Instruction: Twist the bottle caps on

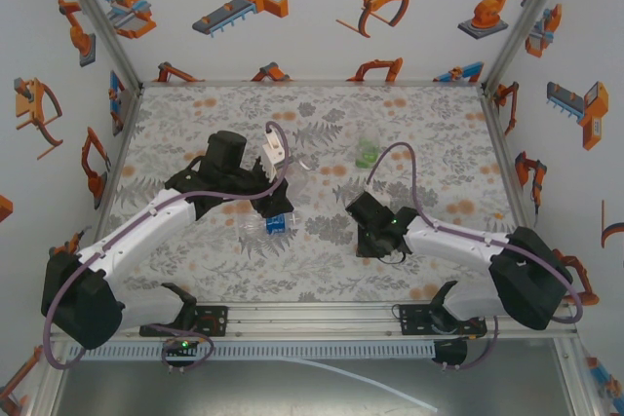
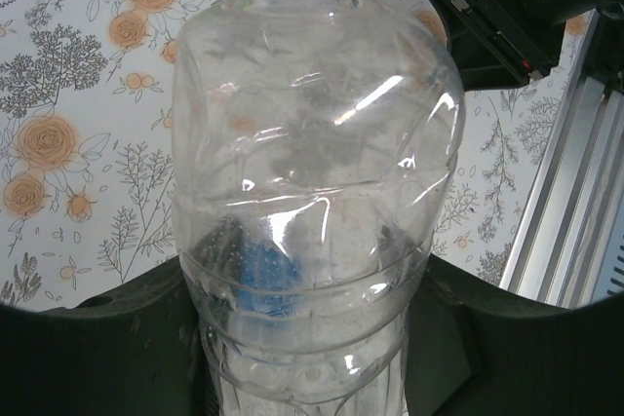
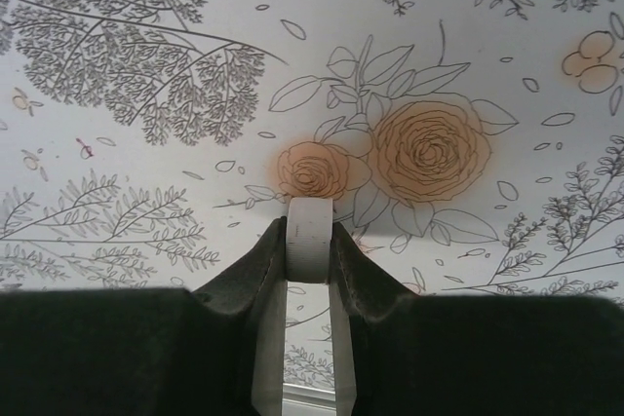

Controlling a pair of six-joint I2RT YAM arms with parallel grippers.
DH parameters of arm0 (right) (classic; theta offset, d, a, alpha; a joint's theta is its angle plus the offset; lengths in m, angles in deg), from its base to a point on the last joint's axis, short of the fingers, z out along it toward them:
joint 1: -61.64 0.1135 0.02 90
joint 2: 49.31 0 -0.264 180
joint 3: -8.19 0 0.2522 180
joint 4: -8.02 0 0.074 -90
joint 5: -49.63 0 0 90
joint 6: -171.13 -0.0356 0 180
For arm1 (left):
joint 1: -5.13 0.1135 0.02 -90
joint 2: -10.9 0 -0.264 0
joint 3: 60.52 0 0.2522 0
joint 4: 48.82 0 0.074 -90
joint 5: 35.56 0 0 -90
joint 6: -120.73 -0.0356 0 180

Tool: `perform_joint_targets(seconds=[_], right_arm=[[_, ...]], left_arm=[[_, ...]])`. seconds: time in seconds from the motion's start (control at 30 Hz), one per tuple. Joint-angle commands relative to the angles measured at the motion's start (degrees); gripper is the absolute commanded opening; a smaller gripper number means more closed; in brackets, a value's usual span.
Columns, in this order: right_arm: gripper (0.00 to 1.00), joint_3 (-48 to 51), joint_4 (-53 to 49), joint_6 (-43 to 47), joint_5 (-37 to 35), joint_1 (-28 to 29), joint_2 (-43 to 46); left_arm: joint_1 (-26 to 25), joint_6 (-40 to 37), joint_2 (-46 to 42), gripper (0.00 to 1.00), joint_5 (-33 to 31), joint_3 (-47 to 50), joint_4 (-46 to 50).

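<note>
Left wrist view: the left gripper (image 2: 307, 338) is closed on a blue-labelled clear plastic bottle (image 2: 312, 172). The bottle body is seated between the black fingers (image 2: 127, 348), and its neck points toward 12 o'clock. The black housing of the right arm (image 2: 517, 7) occupies the 1 o'clock corner, beside an aluminium rail (image 2: 575, 192).

Right wrist view: the right gripper (image 3: 309, 250) pinches a small round white plastic cap (image 3: 309, 226) on edge between narrow jaws, above the floral tablecloth (image 3: 439, 65).

Top external view: a blue-labelled transparent bottle (image 1: 270, 226) is held on its side at 9 o'clock from the right gripper, in the left gripper. A green-tinted bottle (image 1: 369, 151) rests at 12 o'clock from the right gripper, well apart.
</note>
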State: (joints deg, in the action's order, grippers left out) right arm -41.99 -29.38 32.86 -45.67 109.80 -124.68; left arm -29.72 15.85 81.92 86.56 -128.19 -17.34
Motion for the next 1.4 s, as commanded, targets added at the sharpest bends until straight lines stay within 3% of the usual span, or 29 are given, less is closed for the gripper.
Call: perform_joint_targets(seconds=[0.0, 0.2, 0.33, 0.47, 0.67, 0.8, 1.1, 1.37], right_arm=[[0.17, 1.2, 6.4, -1.1, 4.0, -0.5, 2.9], [0.2, 10.2, 23.3, -5.1, 15.8, -6.0, 4.6], [0.24, 16.8, 27.9, -8.2, 19.6, -10.4, 6.4], [0.36, 19.0, 21.0, -8.2, 17.6, -12.2, 11.9], [0.41, 18.1, 7.3, -6.7, 12.7, -12.2, 21.3], [0.41, 13.7, -0.6, -3.6, 10.4, -12.1, 22.6], [0.43, -2.2, -11.3, 4.8, 0.8, -7.4, 11.9], [0.48, -7.3, -6.9, 8.5, -2.3, -1.4, 0.9]], left_arm=[[-0.2, -0.8, 0.3, 0.01, 0.9, -2.0, 0.5], [-0.3, -0.7, 0.4, 0.01, 0.9, -2.1, 0.7], [-0.6, -0.8, 0.5, 0.01, 0.8, -2.0, 0.8], [-1.0, -0.8, 0.6, 0.01, 0.8, -2.1, 1.0], [-1.3, -0.9, 0.8, 0.01, 0.8, -2.2, 1.2], [-1.3, -0.8, 1.2, 0.01, 0.8, -2.3, 1.2], [-1.4, -0.8, 1.7, 0.01, 0.8, -2.5, 1.4], [-1.7, -0.9, 2.0, 0.01, 0.5, -2.6, 1.8]])
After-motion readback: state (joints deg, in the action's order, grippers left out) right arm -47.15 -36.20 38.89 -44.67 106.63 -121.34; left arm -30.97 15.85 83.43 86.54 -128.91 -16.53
